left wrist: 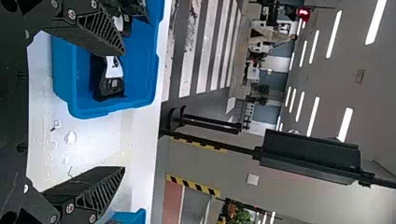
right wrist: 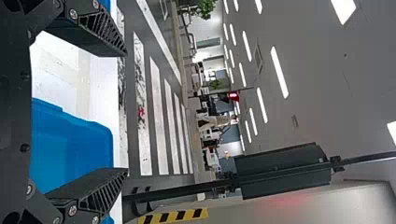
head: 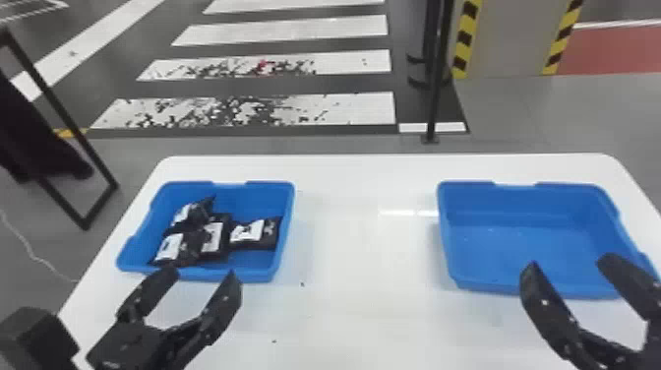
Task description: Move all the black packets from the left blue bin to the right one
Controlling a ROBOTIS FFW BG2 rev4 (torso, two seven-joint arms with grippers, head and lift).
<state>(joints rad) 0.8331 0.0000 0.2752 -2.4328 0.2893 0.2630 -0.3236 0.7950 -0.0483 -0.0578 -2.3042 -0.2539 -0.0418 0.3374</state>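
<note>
Several black packets with white labels lie in the left blue bin point(head: 284, 265); three are bunched at its left side, and one packet point(head: 268, 236) rests nearer the right wall. My left gripper point(head: 204, 280) is open just in front of that bin's near edge, holding nothing. The right blue bin point(head: 516, 285) contains no packets. At its near side, my right gripper point(head: 570, 265) stands open. In the left wrist view, the left gripper point(left wrist: 123, 109) has its fingers wide apart, with a packet point(left wrist: 109, 84) beyond them. The right wrist view has the right gripper point(right wrist: 127, 112) spread before the right bin point(right wrist: 70, 149).
Both bins stand on a white table point(head: 364, 246), with a wide strip of tabletop between them. Behind the table rises a thin black post point(head: 435, 74). A black metal frame point(head: 101, 206) stands on the floor at the left.
</note>
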